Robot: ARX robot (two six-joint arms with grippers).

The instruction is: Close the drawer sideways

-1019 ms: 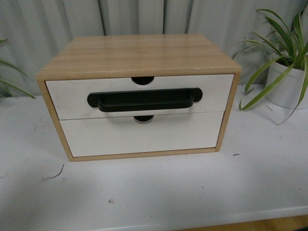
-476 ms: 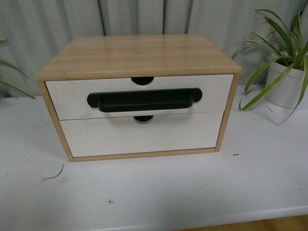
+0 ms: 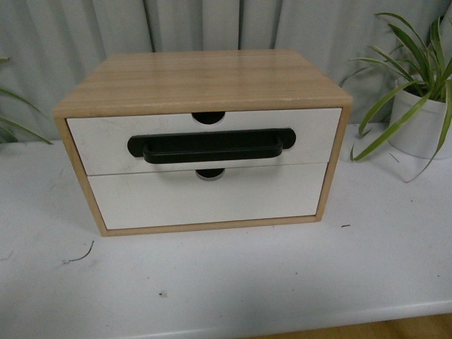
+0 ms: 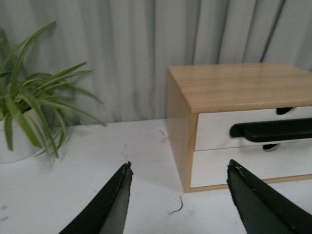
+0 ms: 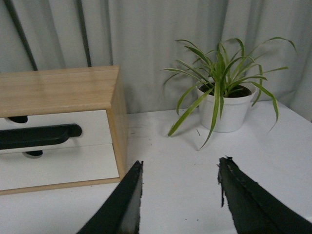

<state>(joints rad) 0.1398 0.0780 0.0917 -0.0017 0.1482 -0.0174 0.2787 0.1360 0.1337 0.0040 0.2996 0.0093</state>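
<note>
The left gripper (image 4: 179,168) and right gripper (image 5: 181,162) both hang with fingers spread wide, holding nothing, above the white table (image 3: 282,282); the wooden cabinet (image 3: 205,78) stands well apart from them; the drawer (image 3: 311,134), the upper of two, looks flush in its frame; a potted plant (image 3: 417,127) stands beyond on the right. The risk I see is that a further sideways shove could skid the cabinet.
</note>
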